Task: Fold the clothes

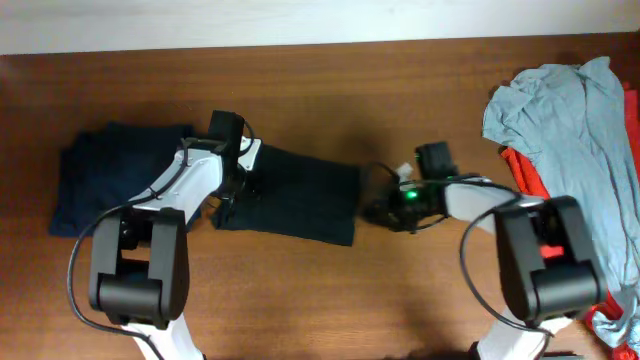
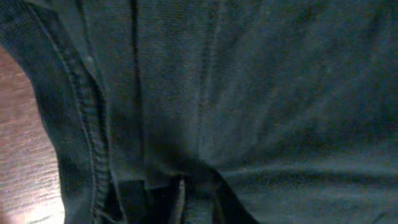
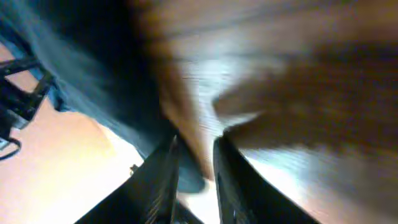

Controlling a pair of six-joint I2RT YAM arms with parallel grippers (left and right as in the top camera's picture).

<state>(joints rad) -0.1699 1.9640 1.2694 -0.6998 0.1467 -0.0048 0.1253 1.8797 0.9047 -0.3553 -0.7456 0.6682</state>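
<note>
Pretty sure I'm driving a robot lab bench here, not somebody's laundry room. All I get is one brown wood-grain table (image 1: 300, 300) with a pale strip (image 1: 300, 20) along its far edge, maybe a wall, can't really tell. Two black-and-white arms, the left arm (image 1: 140, 260) and the right arm (image 1: 545, 260), stand at the near edge with loose cables looping off them. A little green light (image 1: 410, 193) glows out by the right one's wrist. The laundry is laid out like test stock: a folded navy garment (image 1: 100, 175) on the left, a black T-shirt (image 1: 300, 195) mid-table, and a grey shirt (image 1: 570, 120) heaped over something red (image 1: 525, 180) on the right.
</note>
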